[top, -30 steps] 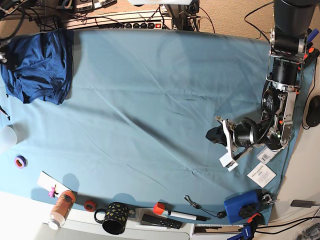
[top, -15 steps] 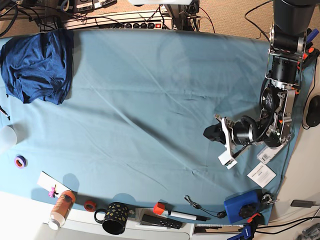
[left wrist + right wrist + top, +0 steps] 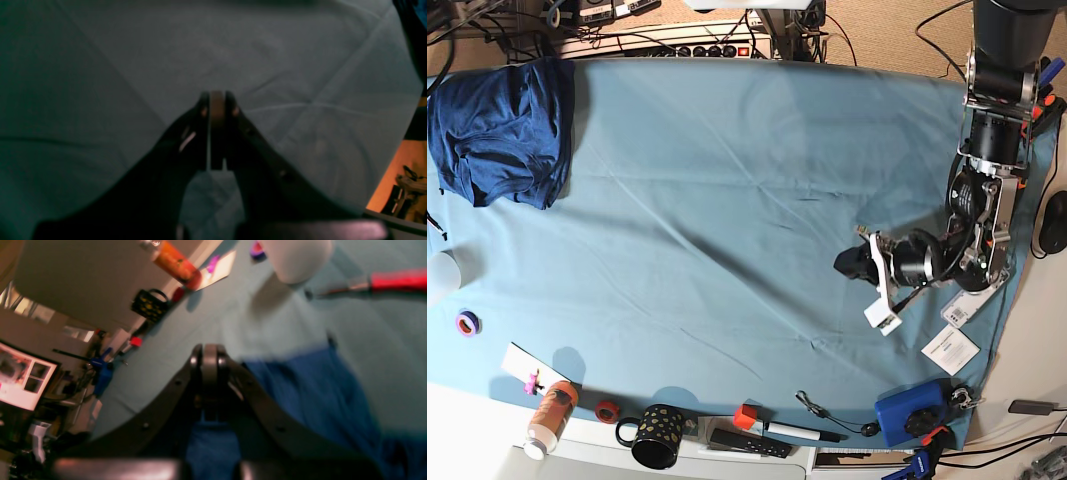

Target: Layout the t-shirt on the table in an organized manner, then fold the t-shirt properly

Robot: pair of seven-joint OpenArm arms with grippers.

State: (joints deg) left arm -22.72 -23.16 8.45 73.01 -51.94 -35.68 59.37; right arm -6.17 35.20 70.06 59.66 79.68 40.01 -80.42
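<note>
The dark navy t-shirt (image 3: 502, 130) lies bunched in a heap at the far left corner of the table (image 3: 727, 180). In the right wrist view the t-shirt (image 3: 317, 396) spreads below and to the right of my right gripper (image 3: 210, 355), which hovers over it with jaws shut and nothing visibly pinched. That arm barely shows in the base view. My left gripper (image 3: 847, 265) sits low over bare teal cloth at the right side, far from the shirt. In its own wrist view the left gripper (image 3: 217, 100) is shut and empty above the creased table cover (image 3: 100, 66).
A white cup (image 3: 439, 275), purple tape ring (image 3: 467, 323), orange bottle (image 3: 552, 415), black mug (image 3: 657, 435), a marker (image 3: 797, 431) and a blue device (image 3: 912, 415) line the left and near edges. Paper cards (image 3: 949, 350) lie by the left arm. A power strip (image 3: 667, 45) runs along the far edge.
My left gripper has crept slightly leftward over the cloth. A bit of the right gripper seen at the left edge by the shirt has moved higher.
</note>
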